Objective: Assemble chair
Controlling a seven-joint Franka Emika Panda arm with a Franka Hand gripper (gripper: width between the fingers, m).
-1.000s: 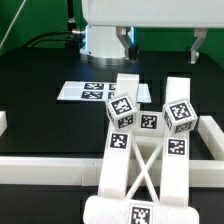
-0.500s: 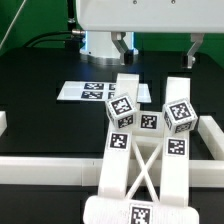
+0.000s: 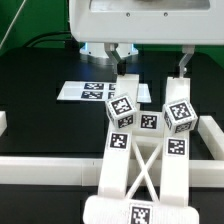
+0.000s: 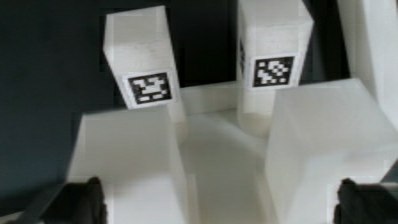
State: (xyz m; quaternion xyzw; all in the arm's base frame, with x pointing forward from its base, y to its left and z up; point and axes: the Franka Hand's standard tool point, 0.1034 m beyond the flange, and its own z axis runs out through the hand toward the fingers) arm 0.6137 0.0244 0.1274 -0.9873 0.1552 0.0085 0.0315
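The jaws are standing wide open above the chair (image 3: 145,130), gripping nothing. The chair is lying on the black surface (image 3: 40,100) (near its front edge), beside the marker board (image 3: 88,91).

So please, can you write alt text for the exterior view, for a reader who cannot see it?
A white chair with an X-braced panel and black-and-white tags lies on a black table. The open gripper hangs just above its two upper posts. Behind, the marker board lies flat, and white rails border the front.
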